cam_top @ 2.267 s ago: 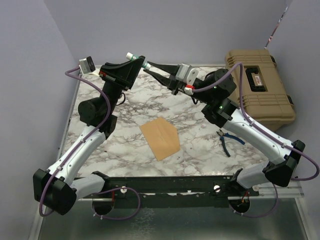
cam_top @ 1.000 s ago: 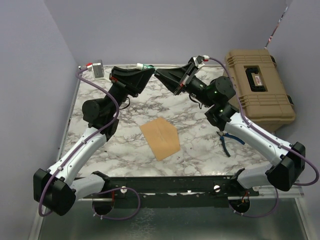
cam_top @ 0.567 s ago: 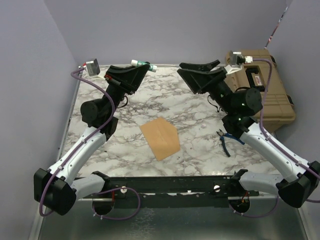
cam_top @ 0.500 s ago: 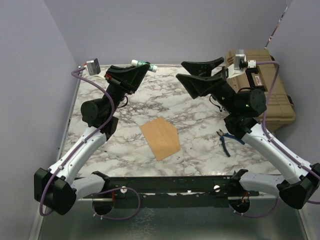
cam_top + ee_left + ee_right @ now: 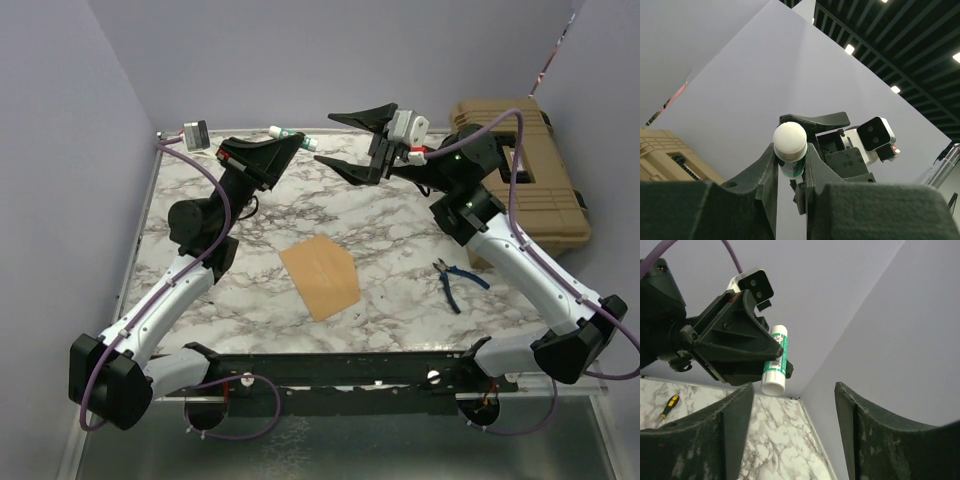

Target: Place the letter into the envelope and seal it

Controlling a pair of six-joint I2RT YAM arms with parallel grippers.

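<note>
The orange-brown envelope (image 5: 320, 277) lies flat on the marble table (image 5: 400, 215), between the two arms. The letter is out of view. High above the table's far side, my left gripper (image 5: 291, 141) is shut on a white glue stick with a green label (image 5: 284, 131). In the left wrist view the glue stick (image 5: 790, 142) sits pinched between the fingertips (image 5: 814, 156). My right gripper (image 5: 323, 139) faces it from the right, open and holding nothing. In the right wrist view the glue stick (image 5: 776, 360) hangs just beyond my right gripper (image 5: 794, 390), held by the left gripper (image 5: 735, 340).
A tan hard case (image 5: 520, 170) stands at the right rear. Blue-handled pliers (image 5: 457, 281) lie on the table's right side. A yellow-handled screwdriver (image 5: 667, 406) lies on the marble. Purple walls close in the back and both sides.
My right gripper opened, drew away to the right, then swung back toward the glue stick with its jaws wide. The left gripper kept hold of the glue stick and barely moved.
</note>
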